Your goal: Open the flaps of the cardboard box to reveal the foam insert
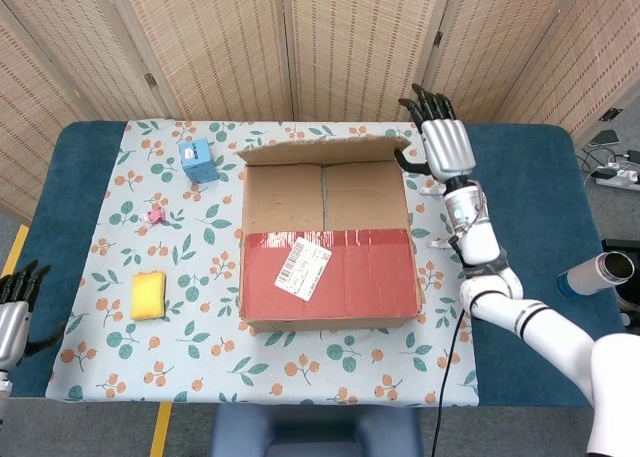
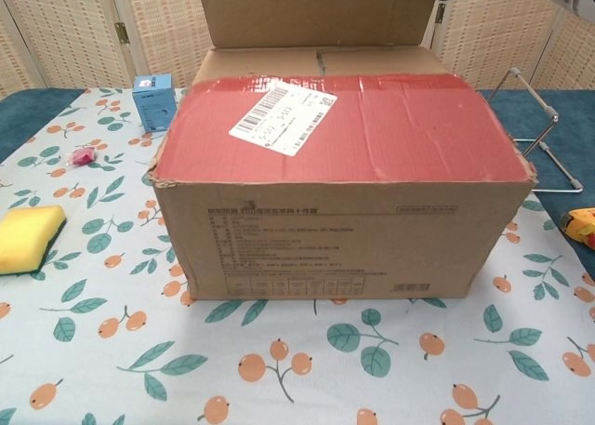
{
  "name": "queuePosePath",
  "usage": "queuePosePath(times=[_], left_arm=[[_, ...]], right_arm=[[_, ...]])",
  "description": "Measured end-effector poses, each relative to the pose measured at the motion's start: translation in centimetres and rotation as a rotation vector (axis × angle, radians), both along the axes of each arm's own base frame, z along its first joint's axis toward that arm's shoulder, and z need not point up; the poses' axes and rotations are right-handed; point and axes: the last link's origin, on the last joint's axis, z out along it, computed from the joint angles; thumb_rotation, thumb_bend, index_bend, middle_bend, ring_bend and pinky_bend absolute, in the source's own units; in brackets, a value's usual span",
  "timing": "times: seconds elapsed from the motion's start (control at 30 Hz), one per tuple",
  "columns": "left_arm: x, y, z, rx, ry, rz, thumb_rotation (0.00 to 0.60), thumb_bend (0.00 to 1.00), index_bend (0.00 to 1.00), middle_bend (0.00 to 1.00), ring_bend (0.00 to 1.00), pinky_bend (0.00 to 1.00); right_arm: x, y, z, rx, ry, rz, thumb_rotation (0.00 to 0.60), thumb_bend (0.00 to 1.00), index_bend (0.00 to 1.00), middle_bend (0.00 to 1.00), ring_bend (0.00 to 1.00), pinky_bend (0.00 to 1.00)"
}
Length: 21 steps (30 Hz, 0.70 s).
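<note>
cardboard box (image 1: 328,262): centre of the floral tablecloth (image 1: 100,277). far flap (image 2: 314,12) stands upright; near flap (image 1: 330,272), red-taped with shipping label (image 1: 303,268), lies shut. inner flaps (image 1: 325,197) cover the foam, so none shows.
right hand (image 1: 440,142): at the far flap's right edge, your fingers spread, thumb apparently against the edge to prop it; no firm grip visible.
left hand (image 1: 15,312): idle at the table's near-left edge, fingers apart, holding nothing.
judgement: the near flap awaits you.

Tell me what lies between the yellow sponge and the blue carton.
In the head view, a small pink object lies on the tablecloth between the sponge and the carton; nothing else.
</note>
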Motion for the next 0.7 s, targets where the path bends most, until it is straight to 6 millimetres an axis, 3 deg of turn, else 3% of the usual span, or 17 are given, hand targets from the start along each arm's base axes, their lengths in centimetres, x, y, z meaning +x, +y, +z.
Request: queuePosePath(times=[0.2, 0.4, 0.63, 0.7], left_arm=[[-1.1, 0.8, 0.0, -0.019, -0.011, 0.043, 0.6, 0.38, 0.0, 0.0, 0.0, 0.01], [-2.3, 1.4, 0.4, -0.006, -0.017, 0.084, 0.6, 0.38, 0.0, 0.0, 0.0, 0.0], [-2.2, 1.3, 0.6, 0.016, -0.016, 0.066, 0.6, 0.38, 0.0, 0.0, 0.0, 0.0], [-2.0, 1.2, 0.5, 0.026, -0.024, 0.037, 0.6, 0.38, 0.0, 0.02, 0.01, 0.0]], right_arm=[[1.1, -3.8, 0.8, -0.01, -0.002, -0.087, 0.504, 0.41, 0.13, 0.0, 0.0, 0.0], [2.0, -6.3, 0.9, -0.019, -0.017, -0.15, 0.504, 0.41, 0.13, 0.0, 0.0, 0.0], [2.3, -6.1, 0.6, 0.016, -0.096, -0.106, 0.503, 0.41, 0.13, 0.0, 0.02, 0.01], [2.2, -5.6, 0.8, 0.021, -0.103, -0.075, 0.5, 0.41, 0.13, 0.0, 0.05, 0.05]])
